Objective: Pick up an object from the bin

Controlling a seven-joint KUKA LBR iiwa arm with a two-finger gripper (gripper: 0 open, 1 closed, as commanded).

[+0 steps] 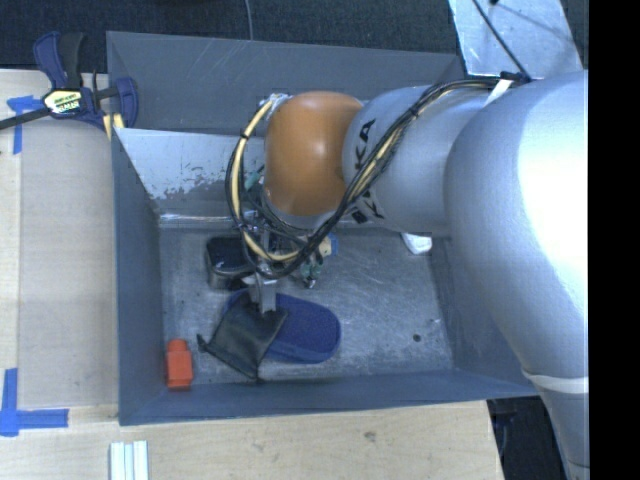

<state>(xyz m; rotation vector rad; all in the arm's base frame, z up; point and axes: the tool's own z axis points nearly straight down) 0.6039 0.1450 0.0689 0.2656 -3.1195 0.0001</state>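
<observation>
Grey bin [140,298], gripper [266,303] over black pouch [240,343], touching blue oval [312,333] lying left-right

You are looking down into a grey metal bin [135,268] with sloping walls and a scuffed, speckled floor. In its near left corner you see a small orange block [178,364] lying alone. Toward the middle of the floor a flat black pouch [240,343] rests with one edge over the left end of a dark blue oval thing [310,330]. Behind them, near the back wall, sits a black object [222,258]. At the right, a small white thing [418,244] is mostly hidden.
</observation>
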